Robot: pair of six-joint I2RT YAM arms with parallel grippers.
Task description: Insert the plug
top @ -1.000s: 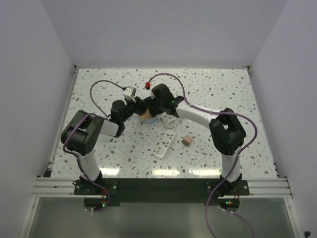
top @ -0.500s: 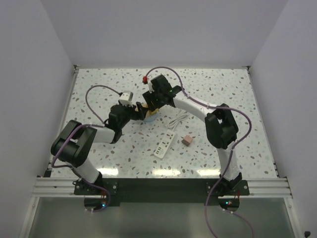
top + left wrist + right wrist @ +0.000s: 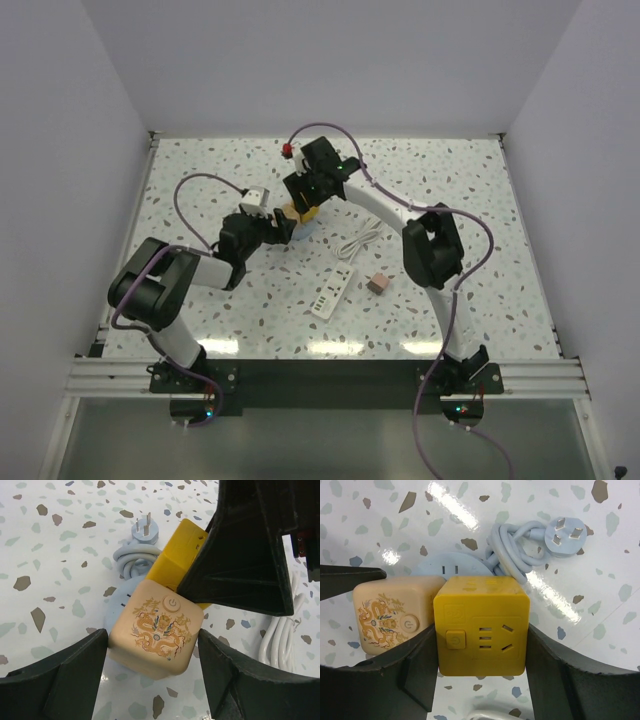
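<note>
The dusty-pink plug (image 3: 377, 284) lies on the table right of the white power strip (image 3: 332, 293), the strip's thin white cord (image 3: 358, 243) looped behind it. It is out of both wrist views and far from both grippers. My left gripper (image 3: 278, 228) (image 3: 153, 652) is shut on the peach dragon-print cube (image 3: 157, 627) (image 3: 390, 620). My right gripper (image 3: 305, 203) (image 3: 480, 667) is shut on the yellow cube (image 3: 481, 625) (image 3: 182, 555), a finger pressed to each side. The two cubes touch, over a light-blue round socket (image 3: 452, 562).
The round socket's coiled grey-blue cable and three-pin plug (image 3: 565, 536) (image 3: 144, 530) lie just beyond the cubes. White cord loops (image 3: 280, 635) lie to the right of the cubes. Both arms crowd the table's middle back; white walls enclose the table.
The right arm has swung toward the back wall with the yellow cube. The left gripper holds the peach cube. The cubes and blue socket now sit farther back.
</note>
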